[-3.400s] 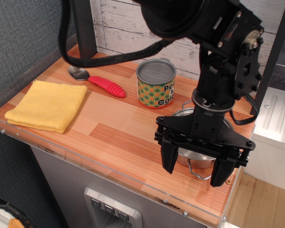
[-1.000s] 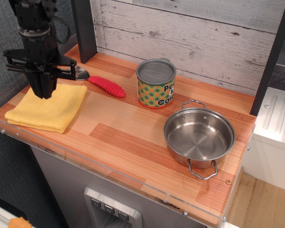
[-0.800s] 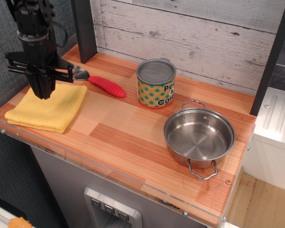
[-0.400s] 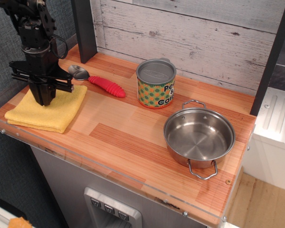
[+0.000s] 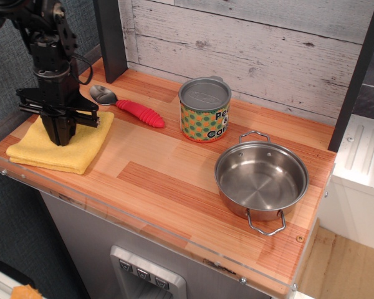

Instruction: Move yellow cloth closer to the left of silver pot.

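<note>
The yellow cloth (image 5: 62,140) lies folded flat at the far left of the wooden counter. The silver pot (image 5: 262,177) stands empty at the right, far from the cloth, with one wire handle toward the front and one toward the back. My gripper (image 5: 61,138) hangs straight down over the middle of the cloth, with its tips touching or pressing into the fabric. The fingers (image 5: 55,128) stand close together as one dark mass. I cannot see whether any fold is pinched between them.
A green-and-orange printed can (image 5: 204,109) with a grey lid stands behind the pot, to its left. A spoon with a red handle (image 5: 140,113) lies just behind the cloth. A dark post (image 5: 111,37) rises at the back left. The counter's front edge (image 5: 143,227) is near.
The arm swung from above the pot on the right to the far left. Over the last second the gripper came down onto the cloth. Cloth and pot have not moved.
</note>
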You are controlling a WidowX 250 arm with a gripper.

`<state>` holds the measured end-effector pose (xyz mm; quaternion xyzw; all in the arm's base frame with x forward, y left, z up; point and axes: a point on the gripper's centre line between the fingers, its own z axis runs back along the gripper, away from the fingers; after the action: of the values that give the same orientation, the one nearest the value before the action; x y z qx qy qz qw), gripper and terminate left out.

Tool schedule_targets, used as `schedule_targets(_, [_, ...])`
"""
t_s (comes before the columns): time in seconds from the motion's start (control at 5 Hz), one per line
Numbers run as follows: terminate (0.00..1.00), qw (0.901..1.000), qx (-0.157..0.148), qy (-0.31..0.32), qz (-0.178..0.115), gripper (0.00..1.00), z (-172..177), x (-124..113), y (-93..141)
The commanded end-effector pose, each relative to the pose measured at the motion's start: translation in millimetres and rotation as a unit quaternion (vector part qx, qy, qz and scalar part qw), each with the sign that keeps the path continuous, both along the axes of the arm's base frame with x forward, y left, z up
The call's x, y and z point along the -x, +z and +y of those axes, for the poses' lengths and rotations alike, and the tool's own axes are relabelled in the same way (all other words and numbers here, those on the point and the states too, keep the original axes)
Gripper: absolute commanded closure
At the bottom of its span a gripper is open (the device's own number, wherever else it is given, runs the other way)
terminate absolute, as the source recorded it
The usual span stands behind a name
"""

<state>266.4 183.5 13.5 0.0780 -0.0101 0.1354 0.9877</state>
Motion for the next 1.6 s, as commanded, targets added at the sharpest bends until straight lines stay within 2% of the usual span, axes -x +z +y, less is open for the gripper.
schedule_targets(0.0, [0.00, 0.9990, 0.000, -0.045, 0.008, 1.00, -24, 5, 2])
schedule_targets(0.6, [0.00, 0.9980, 0.027, -0.055, -0.016, 1.00, -78, 6, 3])
schedule_targets(1.4, [0.00, 0.9905, 0.035, -0.133, -0.013, 1.00, -134, 5, -4])
